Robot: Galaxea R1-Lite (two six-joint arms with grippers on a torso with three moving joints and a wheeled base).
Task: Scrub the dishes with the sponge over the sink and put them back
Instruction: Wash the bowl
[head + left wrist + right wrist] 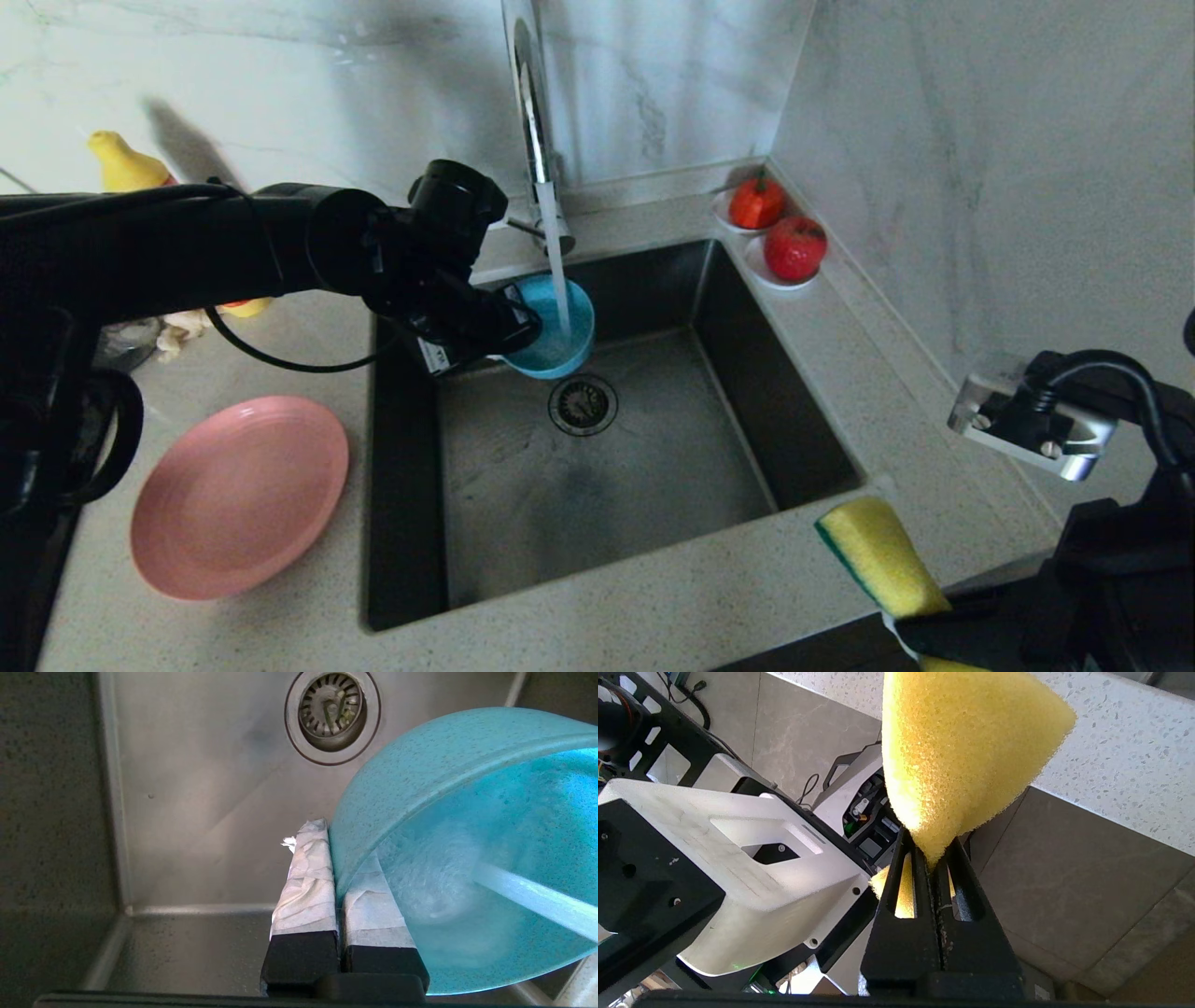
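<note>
A: Where was the bowl [551,327]?
B: Tilted over the sink [653,467] under the running tap [537,121], rim clamped in the left gripper [337,877].
A: And the sponge [878,555]?
B: Pinched in the right gripper [931,858], by the worktop's [653,597] front edge. The pink plate [238,495] lay left of the sink.

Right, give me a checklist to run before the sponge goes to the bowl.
1. Left hand shut on the teal bowl rim: ok.
2. Bowl held over the sink: ok.
3. Water from the tap running into the bowl: ok.
4. Right hand shut on the sponge: ok.
5. Sponge over the sink: not ok, it is at the counter's front edge.
6. Bowl clean: cannot tell.
</note>
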